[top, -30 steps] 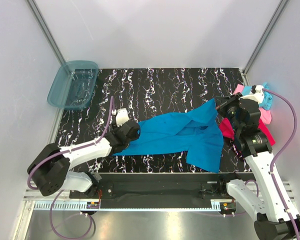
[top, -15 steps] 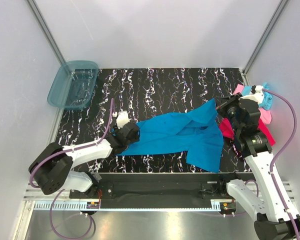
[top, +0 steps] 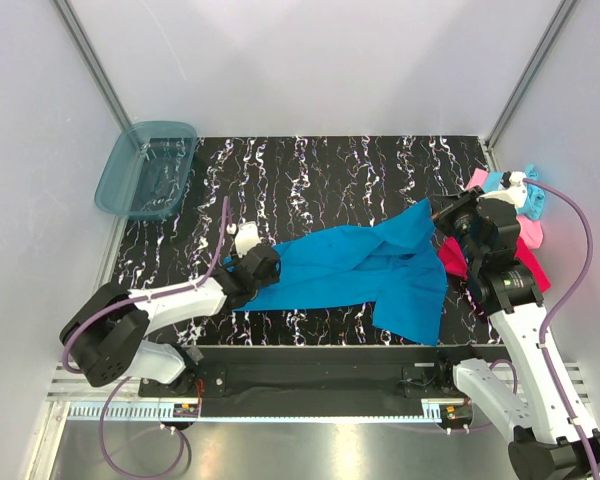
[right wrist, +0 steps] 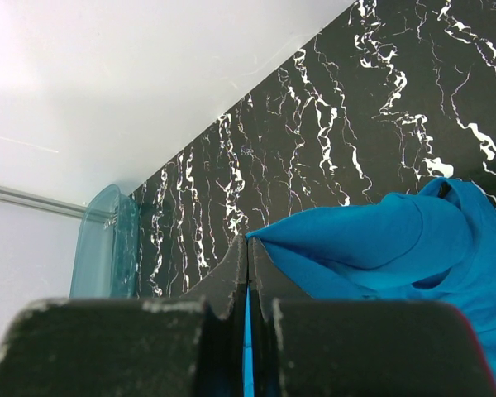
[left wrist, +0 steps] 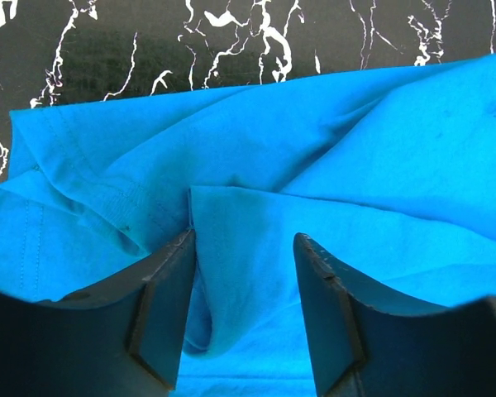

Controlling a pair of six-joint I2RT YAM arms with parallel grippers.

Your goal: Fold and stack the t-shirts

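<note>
A medium blue t-shirt (top: 360,270) lies crumpled across the middle of the black marbled table (top: 320,170). My left gripper (top: 264,268) is at its left edge. In the left wrist view the left gripper (left wrist: 245,238) is open, and its jaws straddle a raised fold of the blue t-shirt (left wrist: 355,149). My right gripper (top: 442,213) is shut on the shirt's lifted upper right corner. In the right wrist view blue cloth (right wrist: 380,240) runs between the closed right gripper (right wrist: 248,241). Magenta-red (top: 452,258), light pink (top: 530,232) and light aqua (top: 533,203) t-shirts are heaped at the right edge.
A translucent teal plastic bin (top: 145,170) stands on the table's far left corner, and also shows in the right wrist view (right wrist: 107,240). White walls with metal posts close in the back and sides. The arm bases stand along the near edge.
My left gripper has edged slightly nearer along the shirt's left edge and its jaws have narrowed a little around the fold. The right arm and the shirt's corner have not moved.
</note>
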